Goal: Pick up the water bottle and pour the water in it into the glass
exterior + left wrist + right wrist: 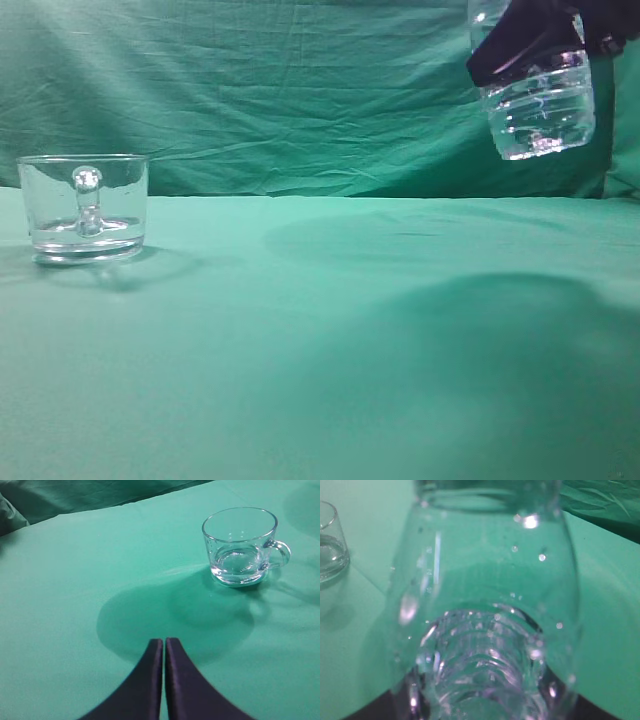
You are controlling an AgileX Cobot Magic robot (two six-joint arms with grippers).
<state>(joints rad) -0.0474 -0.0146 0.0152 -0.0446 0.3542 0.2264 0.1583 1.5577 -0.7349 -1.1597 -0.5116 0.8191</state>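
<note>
The clear ribbed water bottle (535,95) hangs high at the upper right of the exterior view, held by my right gripper (528,42), whose dark fingers wrap its middle. It fills the right wrist view (485,605), with droplets on its wall. The glass (84,207), a short clear mug with a looped handle, stands on the green cloth at the far left. A little clear water lies in its bottom. It also shows in the left wrist view (241,545) and at the left edge of the right wrist view (331,542). My left gripper (164,642) is shut and empty, above the cloth, short of the glass.
A green cloth (330,340) covers the table and a green cloth backdrop (280,90) hangs behind it. Shadows of the arms lie on the cloth at centre and right.
</note>
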